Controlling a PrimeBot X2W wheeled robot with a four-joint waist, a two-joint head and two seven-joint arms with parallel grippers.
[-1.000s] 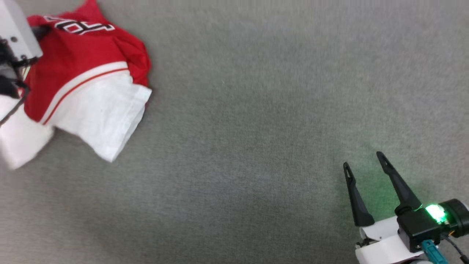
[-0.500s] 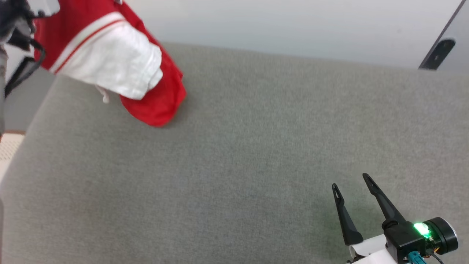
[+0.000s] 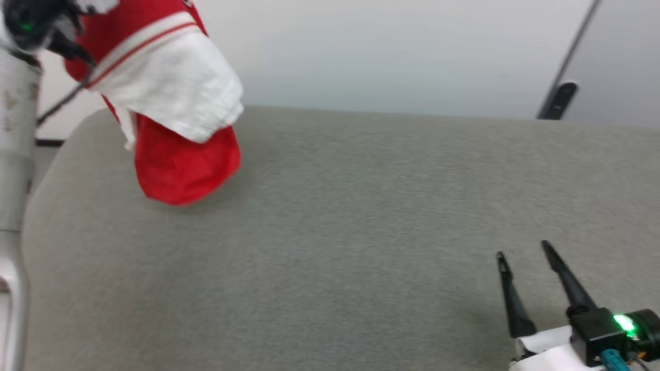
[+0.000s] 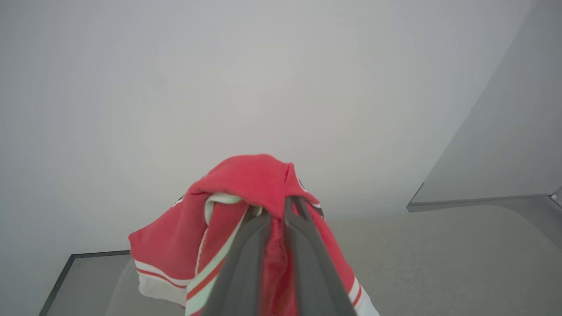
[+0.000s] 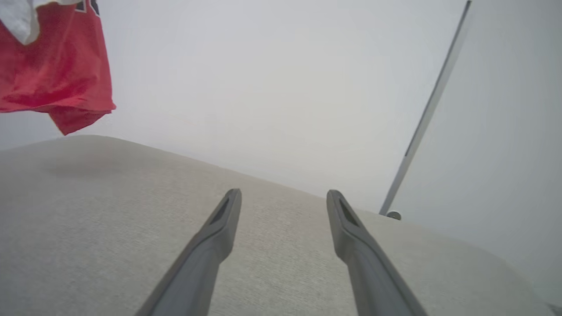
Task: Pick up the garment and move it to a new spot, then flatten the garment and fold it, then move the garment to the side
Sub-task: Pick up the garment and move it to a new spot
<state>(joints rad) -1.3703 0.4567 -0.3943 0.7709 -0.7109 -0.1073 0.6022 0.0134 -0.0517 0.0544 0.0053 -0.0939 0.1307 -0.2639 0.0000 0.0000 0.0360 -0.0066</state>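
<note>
Lifted since a second ago, the garment (image 3: pixel 180 170) no longer lies bunched on the grey surface (image 3: pixel 330 232). It now hangs from my left claw (image 4: pixel 275 205) at the upper left of the head view. My head has tipped up as well, so a pale wall (image 3: pixel 392 51) shows beyond the surface's far edge.

At the far left, my pale left forearm (image 3: pixel 13 154) runs up the edge of the head view. In the left wrist view the two dark fingers (image 4: pixel 246 259) stand almost together, clamped on a red fold of the garment. A white sleeve (image 3: pixel 170 93) with red-and-white striped trim drapes over the front, and the red body sags below it. The lowest fold hangs over the far left corner of the surface. From my right wrist it looks clear of the cloth-covered top, with a soft shadow beneath it.

Well apart, at the lower right, my right claw (image 3: pixel 522 248) has its fingers spread wide with nothing between them, tips aimed toward the far edge. A green light (image 3: pixel 624 323) glows on its wrist. Above it, a dark slanted strip (image 3: pixel 559 98) crosses the wall.
</note>
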